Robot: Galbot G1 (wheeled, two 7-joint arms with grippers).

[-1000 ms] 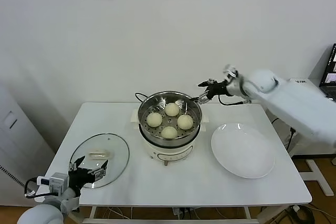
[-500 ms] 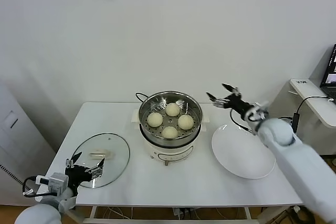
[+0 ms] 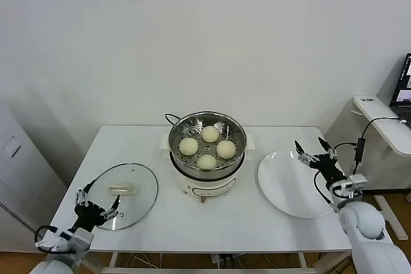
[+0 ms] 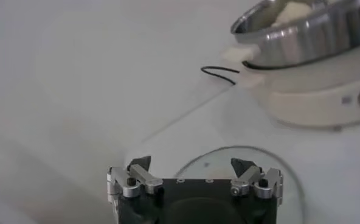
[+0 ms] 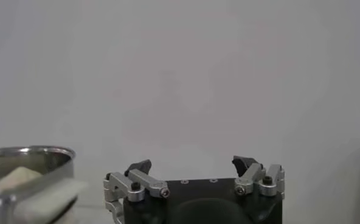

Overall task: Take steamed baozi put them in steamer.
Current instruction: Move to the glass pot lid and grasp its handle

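The left pincer [image 3: 97, 203] hovers low at the near left corner of the white surface [image 3: 212, 226], over the near edge of the glass lid [image 3: 125, 194]. Its fingers [image 4: 138, 172] are spread wide, with nothing between them; the left wrist view shows both tips apart above the lid's rim and touching nothing.

The right pincer [image 3: 313, 153] is out over the far right edge of the white plate [image 3: 289, 190], tips pointing away from the robot. It too stands fully open and empty, its fingertips [image 5: 244, 169] well apart against the bare wall, in contact with nothing.

The steamer [image 3: 207, 155] sits at the middle of the surface, between the lid and the plate, steel pot on a cream base. All four baozi [image 3: 206, 148] lie in it on the perforated tray: one at the far side, one to the left, one to the right, one at the near side, close together. A black cord [image 3: 171, 119] curls behind the steamer. The plate holds nothing. In the right wrist view the steamer's rim and one bun show at the edge.
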